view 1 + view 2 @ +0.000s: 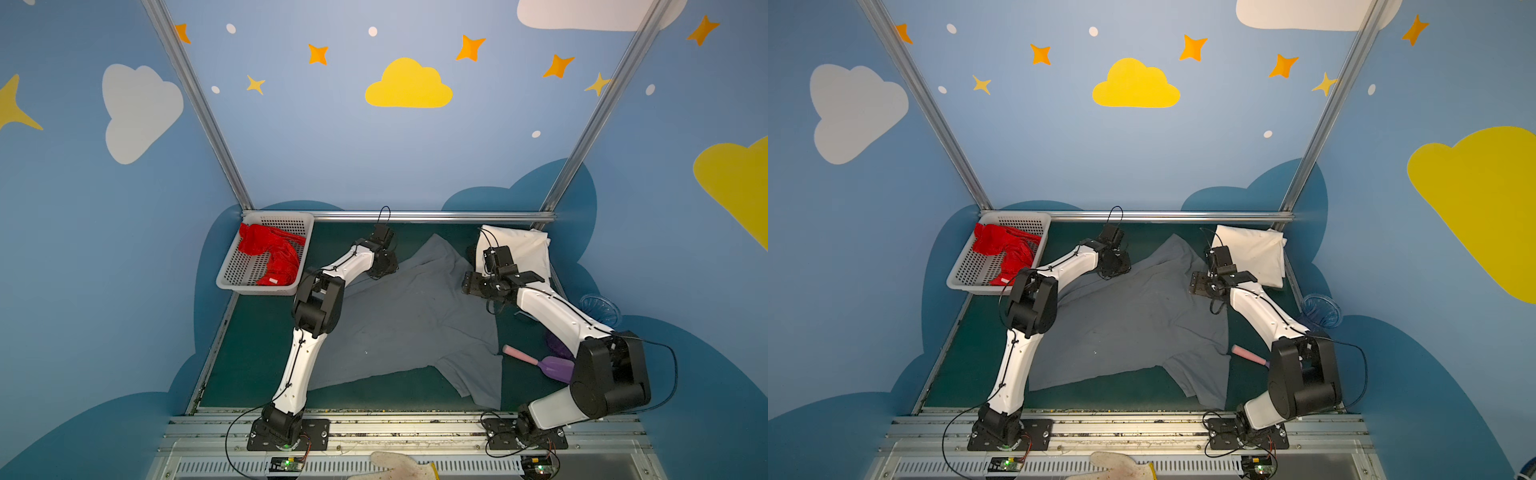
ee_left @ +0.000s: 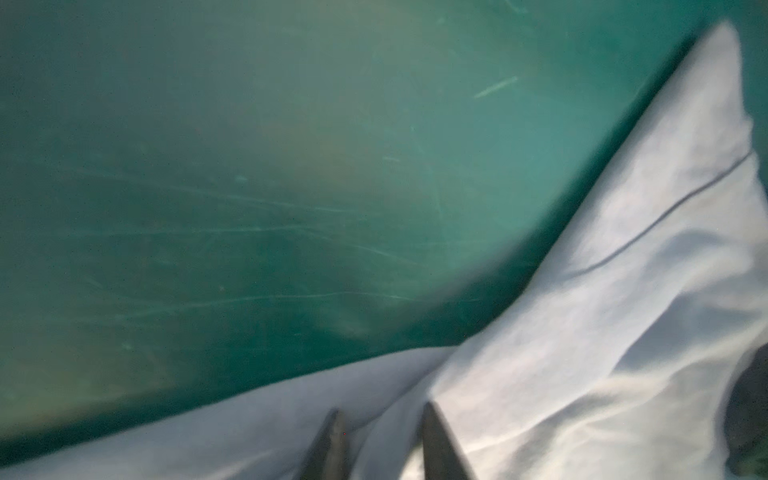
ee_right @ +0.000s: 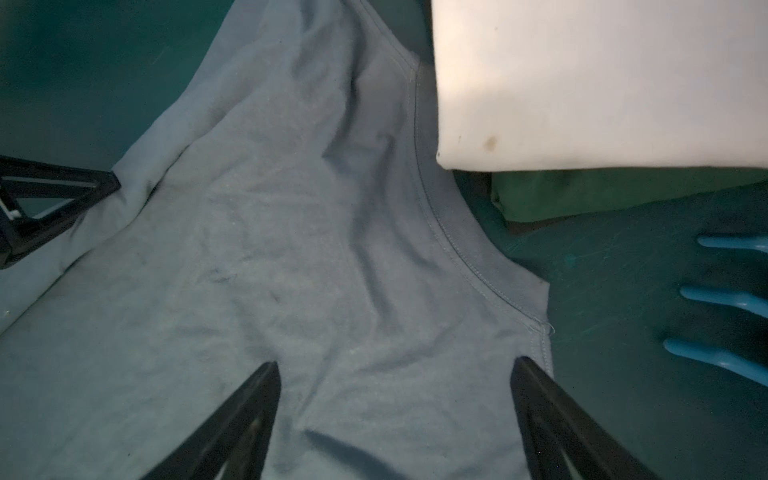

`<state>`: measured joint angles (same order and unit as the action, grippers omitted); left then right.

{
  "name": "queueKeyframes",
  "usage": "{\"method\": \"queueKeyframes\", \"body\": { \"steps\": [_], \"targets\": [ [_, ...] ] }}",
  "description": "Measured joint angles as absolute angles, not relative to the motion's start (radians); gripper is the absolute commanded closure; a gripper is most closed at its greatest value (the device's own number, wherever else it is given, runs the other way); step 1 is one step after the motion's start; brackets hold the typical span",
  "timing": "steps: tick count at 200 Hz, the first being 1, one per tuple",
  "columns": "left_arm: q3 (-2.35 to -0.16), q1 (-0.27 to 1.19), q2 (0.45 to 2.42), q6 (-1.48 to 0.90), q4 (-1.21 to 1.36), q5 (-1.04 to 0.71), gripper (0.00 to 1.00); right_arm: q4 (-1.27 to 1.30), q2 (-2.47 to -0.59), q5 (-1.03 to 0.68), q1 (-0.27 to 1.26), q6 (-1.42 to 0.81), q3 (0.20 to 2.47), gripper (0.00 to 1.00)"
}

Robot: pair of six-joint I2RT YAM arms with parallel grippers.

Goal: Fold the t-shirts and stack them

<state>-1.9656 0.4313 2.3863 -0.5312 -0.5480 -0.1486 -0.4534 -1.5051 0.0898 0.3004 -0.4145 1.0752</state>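
While pinching, seemingly, a blurred ridge of the grey t-shirt (image 1: 407, 316), spread centre frame on the bench (image 1: 249, 374), with left fingers (image 2: 330, 449), could lift one layer only and skew it. With right fingers (image 3: 534, 395) spread wide, may bump the cream t-shirt (image 1: 519, 253), upper right.

Both top views look steeply down from high over the near edge toward the back wall, taking in the whole green table (image 1: 241, 353); the left wrist view sits very close over the grey t-shirt (image 2: 582, 332), blurred; the right wrist view, close above, shares that shirt and the cream-white t-shirt (image 3: 582, 83) with both top views.
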Motion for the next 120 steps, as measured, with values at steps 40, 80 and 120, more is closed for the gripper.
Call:
{"method": "queueKeyframes", "body": {
  "steps": [40,80,120],
  "targets": [
    [-1.929,0.460,2.374,-0.516,-0.532,-0.146,0.90,-0.453,-1.505,0.088,0.300,-0.416,1.075,0.15],
    [-1.727,0.516,2.252,-0.492,-0.435,-0.111,0.96,-0.485,-1.512,0.081,0.296,-0.428,1.106,0.15],
    [-1.503,0.584,2.119,-0.481,-0.258,-0.041,0.96,-0.528,-1.564,0.066,0.296,-0.456,1.208,0.15]
  ]
}}
